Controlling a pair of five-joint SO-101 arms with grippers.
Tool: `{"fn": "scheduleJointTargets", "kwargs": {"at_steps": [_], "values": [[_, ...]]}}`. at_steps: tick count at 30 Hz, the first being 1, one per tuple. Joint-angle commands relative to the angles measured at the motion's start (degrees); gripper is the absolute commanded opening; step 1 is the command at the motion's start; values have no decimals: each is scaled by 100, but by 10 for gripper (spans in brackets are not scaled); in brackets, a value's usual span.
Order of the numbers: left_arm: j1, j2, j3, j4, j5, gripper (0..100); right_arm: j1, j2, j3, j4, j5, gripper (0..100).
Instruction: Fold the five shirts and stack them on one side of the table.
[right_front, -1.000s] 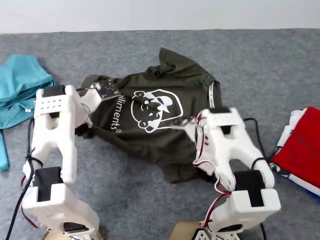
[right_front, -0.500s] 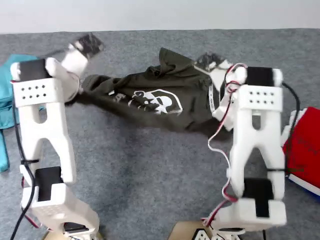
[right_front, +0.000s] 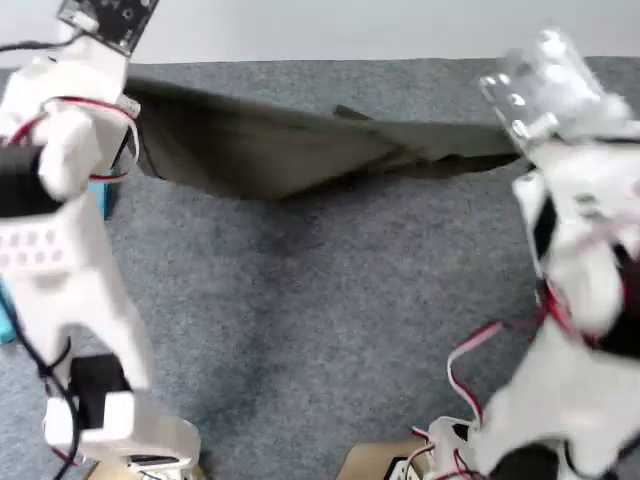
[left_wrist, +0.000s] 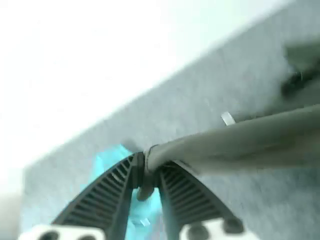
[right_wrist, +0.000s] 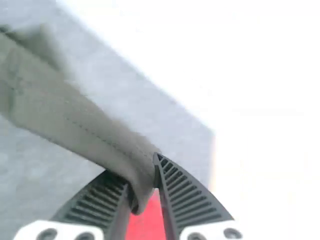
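The left gripper (left_wrist: 145, 172) was pinched tight on one edge of the olive shirt (right_front: 270, 150), its jaws nearly meeting around the cloth. The right gripper (right_wrist: 144, 192) was clamped the same way on the opposite edge. In the high view the shirt stretched as a taut band from 10 o'clock to 2 o'clock, its lower edge sagging toward the centre. Bare grey table (right_front: 330, 330) lay open from the centre to 6 o'clock. A teal garment (left_wrist: 114, 159) lay beyond the left jaws, a red garment (right_wrist: 150, 222) beyond the right.
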Motion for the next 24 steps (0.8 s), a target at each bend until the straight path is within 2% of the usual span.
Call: {"fn": "scheduleJointTargets", "kwargs": {"at_steps": [1,6,10,16,22,24], "values": [[53,-615,-391,97,62,5,576,-541,-466,-567,88,9],[26,-1310,-752,97,62,5,1226,-1147,-527,-1341,97,9],[35,-1934,-901,97,44,5,1560,-1525,-527,-1727,440,10],[26,-2804,-875,97,-501,5,2000,-1868,-527,-2211,835,10],[-9,-3288,-778,105,-774,5,2026,-2018,-501,-2097,985,10],[-264,-3376,-576,105,-835,5,2009,-2000,-484,-1895,985,10]]}}
